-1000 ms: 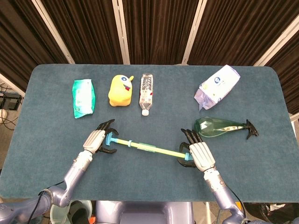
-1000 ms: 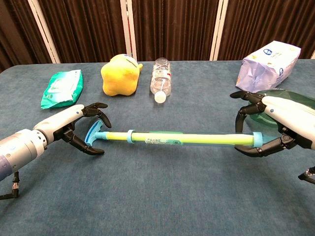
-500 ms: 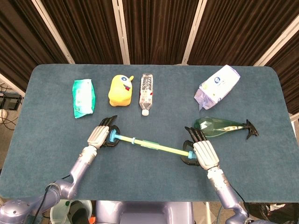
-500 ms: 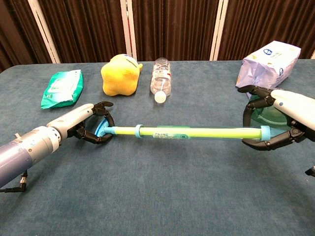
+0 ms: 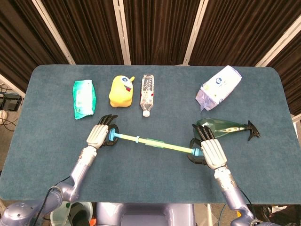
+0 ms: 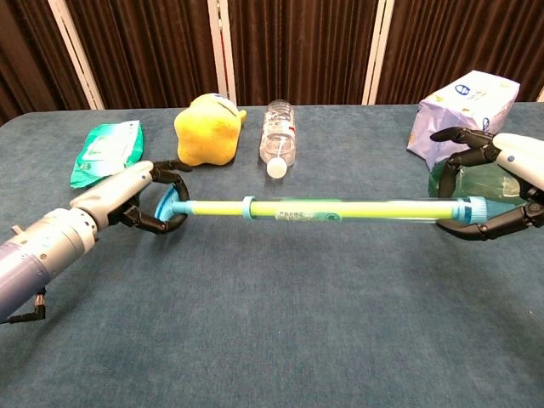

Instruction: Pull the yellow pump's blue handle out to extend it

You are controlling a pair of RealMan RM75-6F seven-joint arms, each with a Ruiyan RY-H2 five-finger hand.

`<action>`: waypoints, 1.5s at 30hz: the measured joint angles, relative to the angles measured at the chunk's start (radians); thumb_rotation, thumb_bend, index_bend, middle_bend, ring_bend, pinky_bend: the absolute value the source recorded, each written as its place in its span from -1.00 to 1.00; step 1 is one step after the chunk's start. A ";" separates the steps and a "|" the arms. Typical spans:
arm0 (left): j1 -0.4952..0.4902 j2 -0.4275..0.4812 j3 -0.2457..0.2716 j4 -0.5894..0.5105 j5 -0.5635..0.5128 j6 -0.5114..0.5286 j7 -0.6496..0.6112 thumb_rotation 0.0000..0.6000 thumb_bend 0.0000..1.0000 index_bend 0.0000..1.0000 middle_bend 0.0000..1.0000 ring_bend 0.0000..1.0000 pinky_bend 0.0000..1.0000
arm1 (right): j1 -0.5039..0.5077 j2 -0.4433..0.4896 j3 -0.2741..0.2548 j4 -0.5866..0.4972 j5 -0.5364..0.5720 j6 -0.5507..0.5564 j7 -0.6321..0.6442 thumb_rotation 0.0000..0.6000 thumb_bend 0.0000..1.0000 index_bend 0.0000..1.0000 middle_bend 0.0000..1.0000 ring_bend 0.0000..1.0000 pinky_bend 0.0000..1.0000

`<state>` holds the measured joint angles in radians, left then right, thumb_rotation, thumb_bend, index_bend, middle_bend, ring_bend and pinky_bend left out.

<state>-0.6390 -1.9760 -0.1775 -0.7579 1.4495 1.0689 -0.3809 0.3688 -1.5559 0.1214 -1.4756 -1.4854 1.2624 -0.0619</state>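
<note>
Left hand (image 6: 127, 197) curled round blue handle (image 6: 167, 210); right hand (image 6: 497, 194) clamps yellow pump (image 6: 340, 210) far end, by green bottle (image 5: 221, 127). Pull straight along pump axis, barrel braced.

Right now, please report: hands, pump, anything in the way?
Left hand grips blue handle. Right hand holds pump at far end, lifted over table. Green spray bottle close behind right hand.

Pump (image 5: 160, 143) spans between both hands.
The left hand (image 5: 98, 136) holds its handle (image 5: 111, 137); the toy (image 5: 121, 91) and bottle (image 5: 147, 93) lie behind. The right hand (image 5: 210, 152) holds the other end, sprayer (image 5: 225, 127) just behind.
</note>
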 measured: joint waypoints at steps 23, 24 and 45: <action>0.094 0.204 0.036 -0.297 0.037 0.172 0.188 1.00 -0.02 0.46 -0.77 -1.00 -0.97 | -0.034 0.059 0.000 -0.017 0.018 0.047 0.018 1.00 -0.27 0.53 -0.77 -1.00 -1.00; 0.099 0.212 0.040 -0.306 0.040 0.181 0.201 1.00 -0.02 0.47 -0.77 -1.00 -0.97 | -0.036 0.062 0.000 -0.017 0.019 0.049 0.020 1.00 -0.27 0.52 -0.77 -1.00 -1.00; 0.201 0.354 0.113 -0.404 0.104 0.321 0.214 1.00 -0.02 0.47 -0.73 -1.00 -0.97 | -0.060 0.126 0.018 -0.015 0.077 0.053 0.027 1.00 -0.28 0.52 -0.77 -1.00 -1.00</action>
<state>-0.4380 -1.6222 -0.0644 -1.1623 1.5532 1.3902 -0.1667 0.3091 -1.4296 0.1391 -1.4903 -1.4087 1.3150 -0.0344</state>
